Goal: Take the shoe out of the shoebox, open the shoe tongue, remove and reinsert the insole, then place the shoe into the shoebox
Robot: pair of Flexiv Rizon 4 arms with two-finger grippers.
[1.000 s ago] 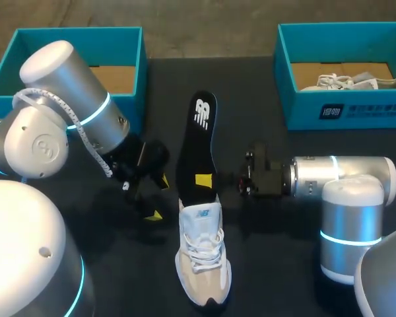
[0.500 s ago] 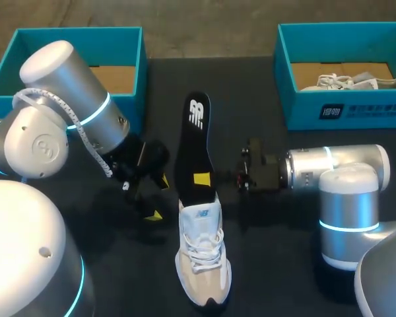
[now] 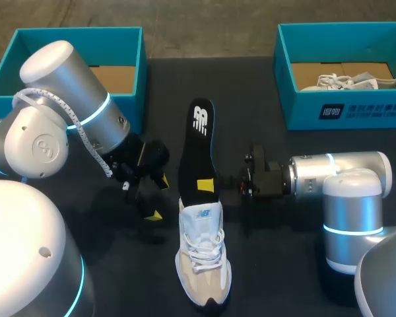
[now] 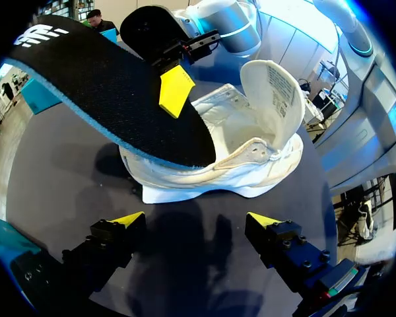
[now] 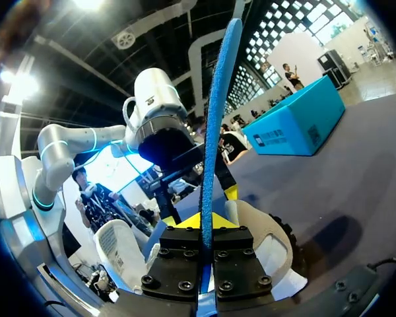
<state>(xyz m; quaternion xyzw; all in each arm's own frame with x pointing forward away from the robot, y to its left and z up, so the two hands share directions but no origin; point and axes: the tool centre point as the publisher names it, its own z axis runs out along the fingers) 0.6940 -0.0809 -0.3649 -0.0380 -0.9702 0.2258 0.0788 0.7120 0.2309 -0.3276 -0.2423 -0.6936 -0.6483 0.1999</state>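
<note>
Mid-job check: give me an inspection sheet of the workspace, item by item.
Surface: dark table.
Job's things: shoe upright mid-table, tongue folded open; insole partly in the shoe, far end raised; left box at the far left, inside partly hidden by my arm.
Clutter: right box holding a second shoe.
Grippers: right gripper shut on insole; left gripper open, empty, beside shoe.
Cables: white cable along left arm.
Surroundings: nothing seen.
</note>
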